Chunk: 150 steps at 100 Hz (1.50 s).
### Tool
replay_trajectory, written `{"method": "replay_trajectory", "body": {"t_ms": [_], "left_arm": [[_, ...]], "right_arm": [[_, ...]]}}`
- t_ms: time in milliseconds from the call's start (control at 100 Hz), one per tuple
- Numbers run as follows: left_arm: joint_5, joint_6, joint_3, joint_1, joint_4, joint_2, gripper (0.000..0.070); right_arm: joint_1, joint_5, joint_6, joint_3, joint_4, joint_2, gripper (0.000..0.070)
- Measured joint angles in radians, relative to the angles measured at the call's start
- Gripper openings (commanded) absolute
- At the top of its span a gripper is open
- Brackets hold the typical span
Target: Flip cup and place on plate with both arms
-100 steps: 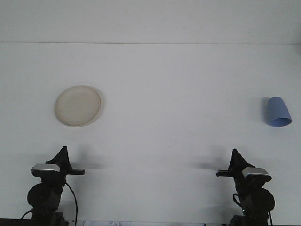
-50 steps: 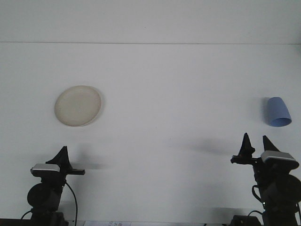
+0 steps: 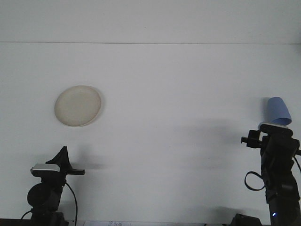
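Note:
A blue cup (image 3: 277, 109) sits at the far right of the white table (image 3: 178, 94), narrow end toward the back and wide end nearest me. My right gripper (image 3: 271, 126) is raised just in front of the cup's wide end and hides its lower edge. The wrist blocks the view of the contact. A cream round plate (image 3: 77, 105) lies flat at the left, with nothing on it. My left gripper (image 3: 62, 154) rests low at the front left, well short of the plate, with its fingers together in a single point and nothing held.
The table's back edge (image 3: 150, 43) runs across the top of the view. A cable loop (image 3: 253, 181) hangs off the right arm.
The right arm has risen from its rest spot and swung right and forward to the cup, now covering the cup's lower rim. The left arm, plate and cup have not moved.

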Motion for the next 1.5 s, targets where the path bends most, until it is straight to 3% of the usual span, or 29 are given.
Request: {"method": "replay_trajectory", "body": {"t_ms": [230, 470, 700, 1010, 1270, 1340, 1500], "left_arm": [[0.0, 0.0, 0.0, 0.0, 0.0, 0.0, 0.0016], [0.0, 0.0, 0.0, 0.0, 0.0, 0.0, 0.0016], [0.0, 0.0, 0.0, 0.0, 0.0, 0.0, 0.0016], [0.0, 0.0, 0.0, 0.0, 0.0, 0.0, 0.0016], [0.0, 0.0, 0.0, 0.0, 0.0, 0.0, 0.0016], [0.0, 0.0, 0.0, 0.0, 0.0, 0.0, 0.0016], [0.0, 0.0, 0.0, 0.0, 0.0, 0.0, 0.0016]], "right_arm": [[-0.232, -0.143, -0.031, 0.0, 0.124, 0.182, 0.047], [-0.379, -0.203, -0.114, 0.0, 0.301, 0.356, 0.047], [-0.418, -0.295, -0.158, 0.0, 0.503, 0.521, 0.0469], [-0.427, -0.341, -0.176, 0.021, 0.752, 0.737, 0.0468], [-0.428, -0.358, -0.188, 0.151, 0.794, 0.871, 0.0464], [-0.428, -0.375, -0.192, 0.181, 0.795, 0.905, 0.0422], [-0.428, -0.393, -0.196, 0.217, 0.815, 0.946, 0.0202]]}}
